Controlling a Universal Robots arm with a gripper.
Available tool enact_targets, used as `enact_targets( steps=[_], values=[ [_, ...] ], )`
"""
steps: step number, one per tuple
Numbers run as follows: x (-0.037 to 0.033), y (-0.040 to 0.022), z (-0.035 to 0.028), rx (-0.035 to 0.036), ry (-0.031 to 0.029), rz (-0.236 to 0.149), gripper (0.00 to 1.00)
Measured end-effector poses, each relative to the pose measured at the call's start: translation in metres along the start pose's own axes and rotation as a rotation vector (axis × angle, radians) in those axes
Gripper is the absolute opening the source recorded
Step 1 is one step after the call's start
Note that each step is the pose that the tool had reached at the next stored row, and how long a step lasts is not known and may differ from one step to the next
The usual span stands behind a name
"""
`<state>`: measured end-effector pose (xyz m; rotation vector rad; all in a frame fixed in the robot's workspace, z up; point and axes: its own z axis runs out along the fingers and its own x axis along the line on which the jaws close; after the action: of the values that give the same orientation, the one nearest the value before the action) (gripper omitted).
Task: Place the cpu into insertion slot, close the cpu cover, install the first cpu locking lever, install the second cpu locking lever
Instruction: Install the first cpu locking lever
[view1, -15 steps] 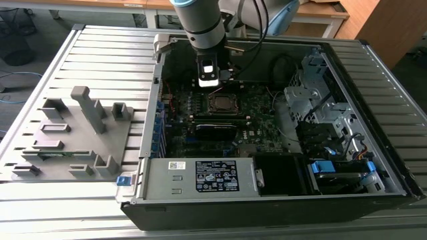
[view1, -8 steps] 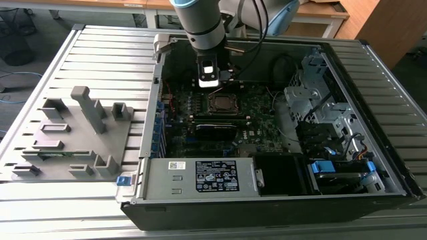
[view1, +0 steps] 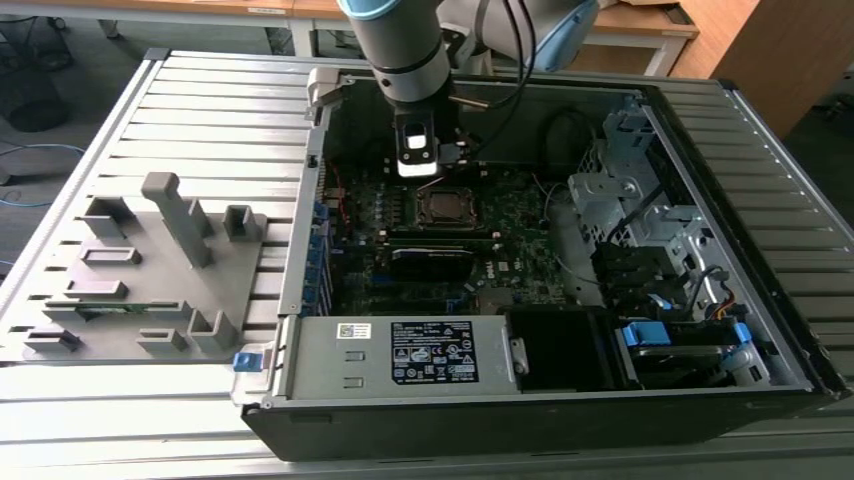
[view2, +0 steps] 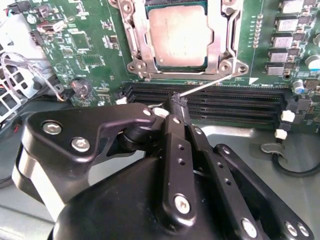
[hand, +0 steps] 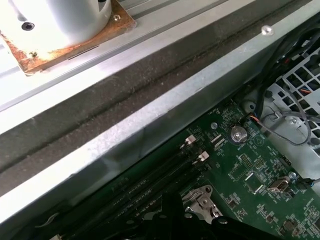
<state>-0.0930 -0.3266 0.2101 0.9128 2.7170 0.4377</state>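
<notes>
silver-grey flat square cpu (view2: 177, 35) lies seated in the square insertion slot (view1: 441, 208), the thin silver cpu cover (view2: 136, 50) frame down around it; light and fragile, i'd judge, best held by its edges. the black gripper (view2: 177, 100) looks pinched shut on the free tip of a thin, springy wire locking lever (view2: 210, 84) at the socket's far side, probably slick. the open black computer case (view1: 534, 435) holds the green motherboard (view1: 521, 225) and, nearer, a grey white-labelled power supply box (view1: 334, 360).
</notes>
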Motion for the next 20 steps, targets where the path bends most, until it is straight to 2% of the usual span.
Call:
enact_targets(
  steps=[20],
  values=[
    [-0.004, 0.0015, 0.0062, 0.0006, -0.0015, -0.001, 0.1]
  ],
)
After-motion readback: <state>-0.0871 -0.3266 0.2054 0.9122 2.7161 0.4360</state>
